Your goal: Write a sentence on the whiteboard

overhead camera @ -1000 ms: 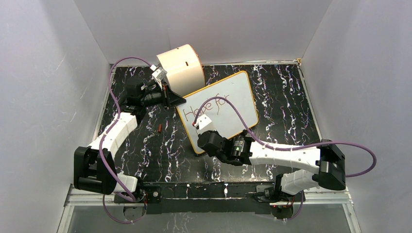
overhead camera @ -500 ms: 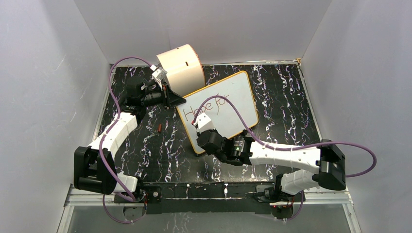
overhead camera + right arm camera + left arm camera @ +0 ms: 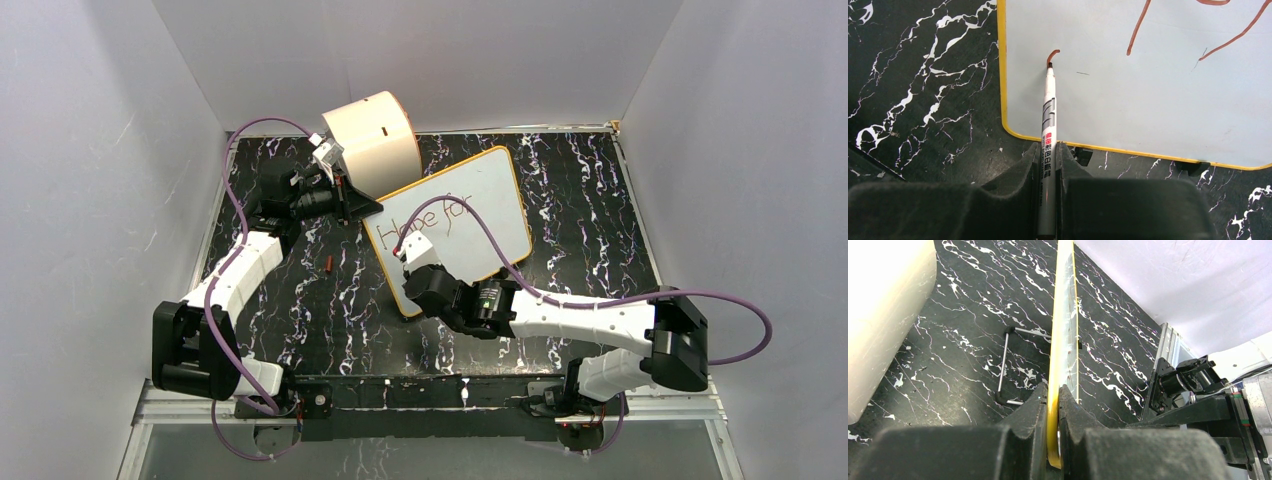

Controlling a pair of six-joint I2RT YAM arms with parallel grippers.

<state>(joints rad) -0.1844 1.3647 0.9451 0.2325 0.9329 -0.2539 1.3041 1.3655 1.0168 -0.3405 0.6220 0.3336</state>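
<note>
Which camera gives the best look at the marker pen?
Right wrist view: the marker shows clearly from the right gripper to its tip on the whiteboard. Overhead it is a mere speck; the left wrist view misses it.

We look down from high behind; our two wrist views sit close, all sharing the whiteboard [image 3: 495, 195].

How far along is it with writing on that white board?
Done: "Hope for" is on the whiteboard. In hand: the left tool clamps the board's edge while the right tool presses a marker there, starting a second line. Left: the rest of the sentence.
</note>
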